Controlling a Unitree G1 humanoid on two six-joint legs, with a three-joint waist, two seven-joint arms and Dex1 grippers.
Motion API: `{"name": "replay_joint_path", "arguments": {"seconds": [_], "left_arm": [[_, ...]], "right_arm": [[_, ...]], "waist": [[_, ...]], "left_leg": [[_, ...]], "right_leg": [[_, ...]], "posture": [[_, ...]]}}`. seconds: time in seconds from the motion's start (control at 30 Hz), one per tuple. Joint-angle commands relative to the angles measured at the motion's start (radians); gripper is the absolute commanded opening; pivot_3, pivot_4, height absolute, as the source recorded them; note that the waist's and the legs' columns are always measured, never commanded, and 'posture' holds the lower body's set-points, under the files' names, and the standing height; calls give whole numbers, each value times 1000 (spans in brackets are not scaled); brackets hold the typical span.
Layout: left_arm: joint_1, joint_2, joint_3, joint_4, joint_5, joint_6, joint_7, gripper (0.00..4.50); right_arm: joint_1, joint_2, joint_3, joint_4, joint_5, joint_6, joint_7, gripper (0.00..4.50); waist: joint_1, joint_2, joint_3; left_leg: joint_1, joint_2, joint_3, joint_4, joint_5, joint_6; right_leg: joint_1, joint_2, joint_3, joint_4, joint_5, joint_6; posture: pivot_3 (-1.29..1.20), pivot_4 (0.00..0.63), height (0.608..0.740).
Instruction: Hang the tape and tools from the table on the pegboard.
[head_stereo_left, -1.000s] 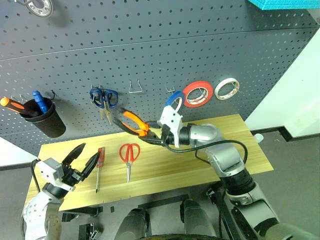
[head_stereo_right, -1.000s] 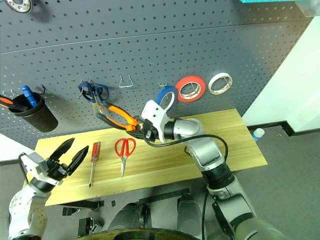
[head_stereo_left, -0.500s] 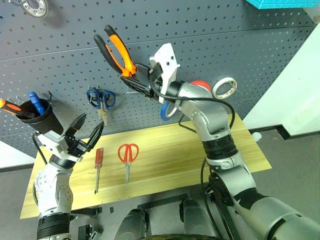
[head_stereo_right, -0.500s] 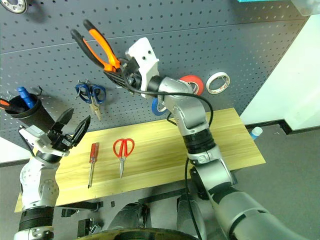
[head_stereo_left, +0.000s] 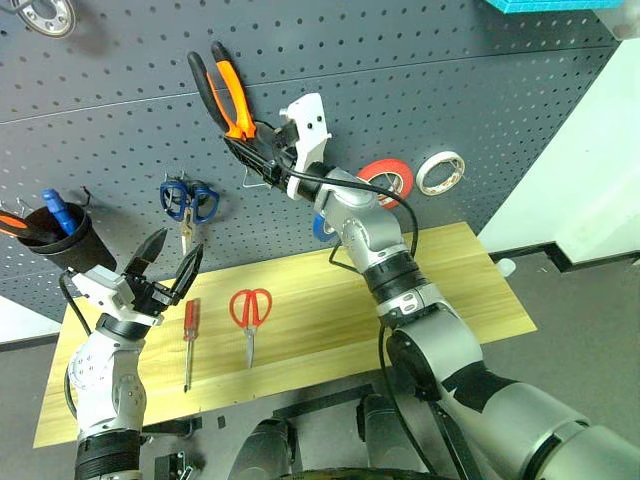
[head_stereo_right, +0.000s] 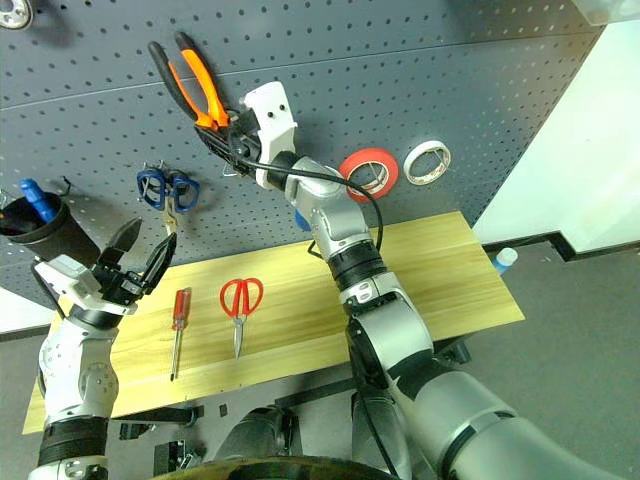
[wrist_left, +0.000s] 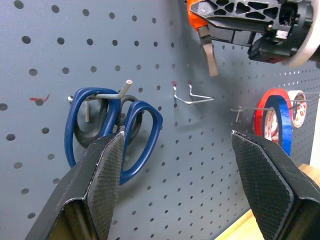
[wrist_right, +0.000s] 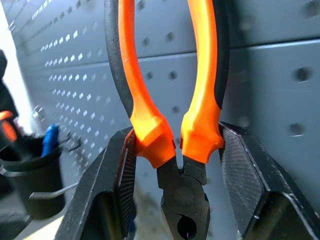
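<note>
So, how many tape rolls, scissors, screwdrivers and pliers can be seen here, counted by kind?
Tape rolls: 3 (blue roll, red roll, white roll)
Scissors: 2 (blue-handled scissors, red-handled scissors)
Screwdrivers: 3 (red screwdriver, orange screwdriver, blue screwdriver)
Pairs of pliers: 1
Total: 9

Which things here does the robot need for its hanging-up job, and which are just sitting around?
For the job:
- pliers, gripped in the right hand
- red-handled scissors
- red-handled screwdriver
- blue tape
- table
- pegboard

Just around:
- blue-handled scissors
- black cup
- red-orange tape
- white tape
</note>
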Motion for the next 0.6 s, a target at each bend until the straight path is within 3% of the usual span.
{"name": "replay_joint_path", "arguments": {"seconds": [0.03,0.6], "left_arm": [[3,6,22,-31,-11,-12,4,3554],[48,32,43,-57,-19,6,7,3554]], "right_arm": [[-62,29,-18,45,-6,-135,1,2085],[-87,85,-14,221,-32,-274,-18,2085]], "waist": [[-3,0,0],[-19,0,0]], "left_leg": [[0,0,0,0,0,0],[1,0,0,2,1,-2]], "right_leg": [[0,0,0,2,0,0],[-1,0,1,7,0,0]], "posture": [[-67,82,738],[-45,106,738]]}}
